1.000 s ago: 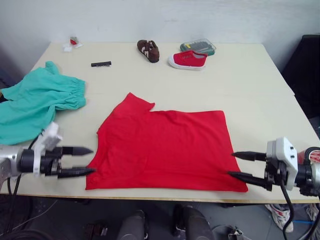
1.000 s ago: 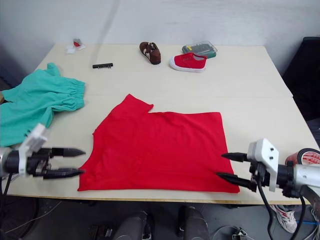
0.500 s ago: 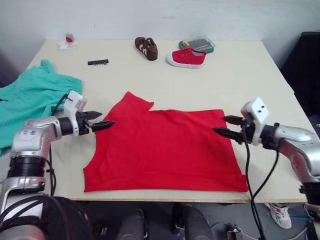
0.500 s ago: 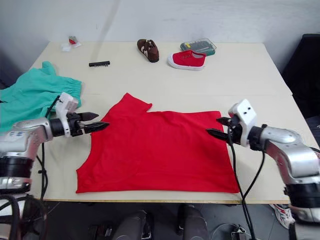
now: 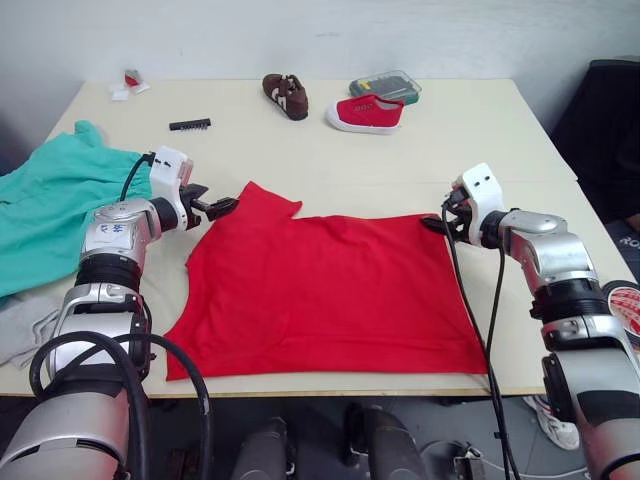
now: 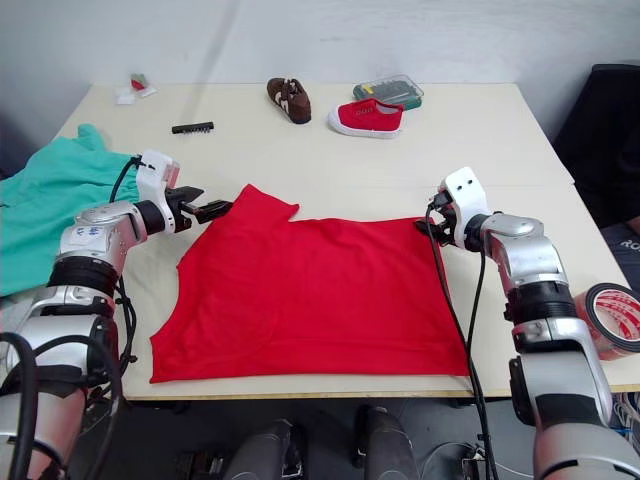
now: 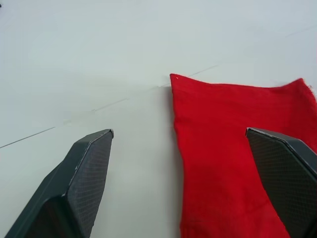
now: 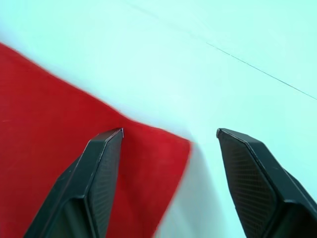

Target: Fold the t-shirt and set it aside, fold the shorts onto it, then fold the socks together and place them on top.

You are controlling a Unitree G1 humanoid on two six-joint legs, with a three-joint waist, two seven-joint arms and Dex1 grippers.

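A pale counter (image 5: 480,130) before a white wall carries the t-shirt (image 5: 325,290), spread flat across the centre of the frame. The shorts (image 5: 50,215) lie at the left edge. The left claw (image 5: 222,207), released, sits at the sleeve corner in the upper left of the shirt; the right claw (image 5: 436,222), also released, straddles the upper-right corner. Risk, as I judge it: either claw may close on bare counter or catch a single layer, so one corner slips free on lifting and the fold comes out skewed. The red shoe (image 5: 365,113) sits far back
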